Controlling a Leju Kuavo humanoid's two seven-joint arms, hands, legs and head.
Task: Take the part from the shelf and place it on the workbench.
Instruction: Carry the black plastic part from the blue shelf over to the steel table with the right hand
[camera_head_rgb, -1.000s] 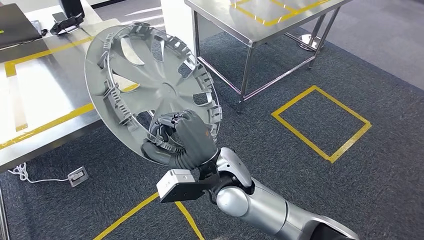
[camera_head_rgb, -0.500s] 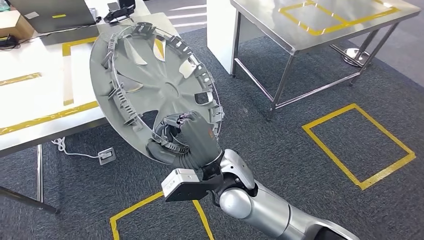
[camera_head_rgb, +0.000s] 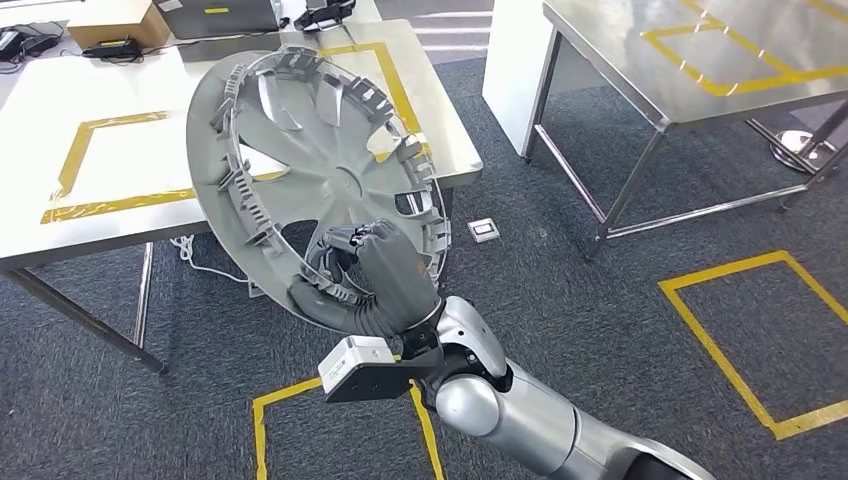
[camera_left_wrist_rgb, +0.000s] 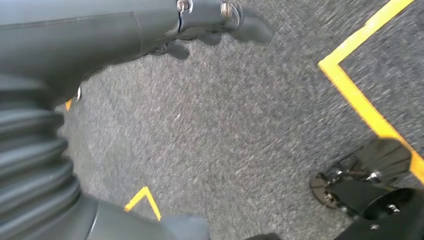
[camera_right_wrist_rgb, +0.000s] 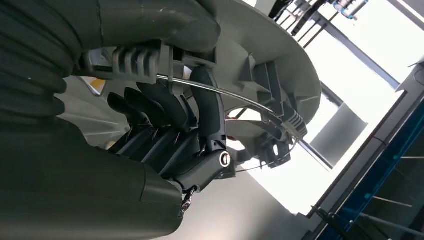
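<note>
The part is a large grey wheel cover (camera_head_rgb: 300, 150), held tilted with its ribbed inner side toward me. My right hand (camera_head_rgb: 385, 275) grips its lower rim, fingers curled through a spoke opening. In the right wrist view the fingers (camera_right_wrist_rgb: 165, 130) wrap the rim and wire ring of the wheel cover (camera_right_wrist_rgb: 270, 75). The steel workbench (camera_head_rgb: 120, 180), marked with yellow tape, lies behind and under the cover's upper half. My left hand (camera_left_wrist_rgb: 220, 20) hangs over the carpet with nothing in it.
A cardboard box (camera_head_rgb: 110, 20) and a laptop (camera_head_rgb: 225, 12) sit at the workbench's far edge. A second steel table (camera_head_rgb: 640, 60) stands at the right. A floor socket (camera_head_rgb: 483, 230) lies between them. Yellow tape squares (camera_head_rgb: 760, 340) mark the carpet.
The whole picture has shifted right, so the camera has turned left. The workbench now spreads behind the wheel cover. My right hand keeps the same grip on the rim.
</note>
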